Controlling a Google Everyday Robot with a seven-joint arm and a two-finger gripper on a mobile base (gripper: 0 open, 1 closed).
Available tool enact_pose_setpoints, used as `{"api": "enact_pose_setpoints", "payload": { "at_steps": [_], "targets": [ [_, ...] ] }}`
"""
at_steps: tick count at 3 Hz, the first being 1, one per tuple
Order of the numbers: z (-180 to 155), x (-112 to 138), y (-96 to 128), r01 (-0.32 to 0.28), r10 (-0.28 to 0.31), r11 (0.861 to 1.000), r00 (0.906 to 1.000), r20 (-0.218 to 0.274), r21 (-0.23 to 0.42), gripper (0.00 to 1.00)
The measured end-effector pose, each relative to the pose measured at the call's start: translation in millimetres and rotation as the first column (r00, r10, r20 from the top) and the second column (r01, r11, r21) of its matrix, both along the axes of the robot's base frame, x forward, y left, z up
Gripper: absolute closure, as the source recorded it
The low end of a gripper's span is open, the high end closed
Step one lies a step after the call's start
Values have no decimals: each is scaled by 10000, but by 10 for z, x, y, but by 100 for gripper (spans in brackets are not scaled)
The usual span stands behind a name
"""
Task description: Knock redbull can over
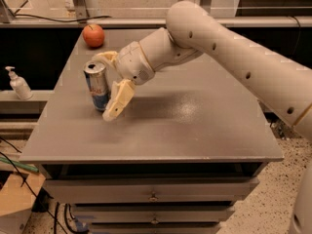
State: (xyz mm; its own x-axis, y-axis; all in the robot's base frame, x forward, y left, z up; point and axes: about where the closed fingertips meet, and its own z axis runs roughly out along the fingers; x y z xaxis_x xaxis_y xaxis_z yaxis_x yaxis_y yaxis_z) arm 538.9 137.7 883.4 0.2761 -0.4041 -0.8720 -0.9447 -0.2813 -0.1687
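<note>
The redbull can stands upright on the left part of the grey table, silver and blue with its silver top showing. My gripper is open at the can, coming in from the right. The near finger hangs down right against the can's right side. The far finger curls behind the can's top. The white arm reaches in from the upper right.
A red apple sits at the table's back left corner. A hand-sanitizer pump bottle stands on a lower ledge to the left of the table. Drawers run below the table's front edge.
</note>
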Motion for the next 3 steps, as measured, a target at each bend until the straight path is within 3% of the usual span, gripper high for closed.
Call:
{"api": "enact_pose_setpoints", "payload": {
  "at_steps": [1, 3],
  "targets": [
    [-150, 1, 72, -59, 63, 9999, 9995, -302, 135, 0],
    [-213, 32, 88, 172, -131, 9982, 9974, -706, 568, 41]
  ]
}}
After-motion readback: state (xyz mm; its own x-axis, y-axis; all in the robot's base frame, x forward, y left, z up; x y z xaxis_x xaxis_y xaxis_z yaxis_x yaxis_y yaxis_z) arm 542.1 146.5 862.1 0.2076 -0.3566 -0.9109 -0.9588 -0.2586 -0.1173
